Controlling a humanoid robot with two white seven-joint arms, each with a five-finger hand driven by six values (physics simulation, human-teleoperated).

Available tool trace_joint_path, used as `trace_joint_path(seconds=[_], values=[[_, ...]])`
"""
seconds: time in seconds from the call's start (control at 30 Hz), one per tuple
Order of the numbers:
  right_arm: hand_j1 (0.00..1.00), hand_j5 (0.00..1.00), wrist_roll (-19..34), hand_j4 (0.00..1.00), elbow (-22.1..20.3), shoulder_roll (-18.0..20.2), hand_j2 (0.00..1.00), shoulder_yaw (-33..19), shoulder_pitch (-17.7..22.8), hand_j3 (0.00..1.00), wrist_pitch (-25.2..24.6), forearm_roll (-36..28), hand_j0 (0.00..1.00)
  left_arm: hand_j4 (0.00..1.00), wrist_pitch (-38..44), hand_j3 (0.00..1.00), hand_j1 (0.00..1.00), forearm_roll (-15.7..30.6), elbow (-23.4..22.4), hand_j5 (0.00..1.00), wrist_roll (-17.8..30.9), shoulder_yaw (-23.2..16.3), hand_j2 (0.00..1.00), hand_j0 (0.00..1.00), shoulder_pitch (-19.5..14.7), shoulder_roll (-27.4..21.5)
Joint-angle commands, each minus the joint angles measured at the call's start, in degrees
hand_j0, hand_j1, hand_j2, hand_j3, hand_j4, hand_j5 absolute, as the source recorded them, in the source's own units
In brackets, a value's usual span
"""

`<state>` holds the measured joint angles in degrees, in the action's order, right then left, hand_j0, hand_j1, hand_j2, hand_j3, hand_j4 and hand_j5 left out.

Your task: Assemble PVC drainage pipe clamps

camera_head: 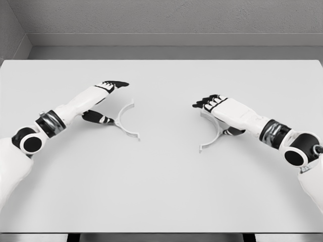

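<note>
- One white table (161, 191) fills the head view, with a grey wall behind its far edge.
- Two white robot arms reach over it, one from each side, each ending in a five-finger hand with black fingertips.
- Two white half-ring clamp pieces lie flat on the table, one near each hand, well apart from each other.
- The left hand (103, 98) comes in from the lower left. Its fingers stretch forward and away, spread from the thumb, which points low toward the table.
- The left clamp half (126, 121) lies just to the inner side of the left hand. Its curved back sits right at the thumb tip, between thumb and fingers; its open side faces the table's middle.
- Whether the left thumb actually touches that piece cannot be told. The hand looks open around it, not closed on it.
- The right hand (224, 111) comes in from the lower right. Its palm faces down and its fingers point toward the middle of the table, slightly bent.
- The right clamp half (213, 137) lies partly under the right hand. Its upper end is hidden beneath the fingers, and its lower end curves out below the palm.
- The right thumb shows dark beneath the palm, beside the ring's outer curve. Whether this hand grips the piece cannot be told.
</note>
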<state>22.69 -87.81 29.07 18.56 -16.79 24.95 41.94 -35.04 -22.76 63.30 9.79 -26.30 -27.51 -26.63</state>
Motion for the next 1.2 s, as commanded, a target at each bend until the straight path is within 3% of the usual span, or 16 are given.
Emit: trace_joint_path(seconds=[0.0,0.3,1.17], values=[[1.0,1.0,-0.02,1.0,-0.17,0.02,1.0,0.16,0.0,1.0,-0.26,-0.28,1.0,1.0,0.04,1.0,1.0,0.52,-0.46,1.0,-0.03,0.55,1.0,1.0,0.0,-0.36],[1.0,1.0,1.13,1.0,-1.49,-0.85,1.0,0.69,0.0,1.0,-0.7,-0.28,1.0,1.0,0.04,1.0,1.0,0.34,-4.5,1.0,-0.03,-0.42,1.0,1.0,-3.52,1.93],[1.0,1.0,1.39,1.0,-2.55,-2.35,1.0,2.54,-1.14,1.0,-2.72,0.16,1.0,1.0,0.04,1.0,1.0,-0.97,-6.26,1.0,-0.03,-0.51,1.0,1.0,-4.31,4.57]])
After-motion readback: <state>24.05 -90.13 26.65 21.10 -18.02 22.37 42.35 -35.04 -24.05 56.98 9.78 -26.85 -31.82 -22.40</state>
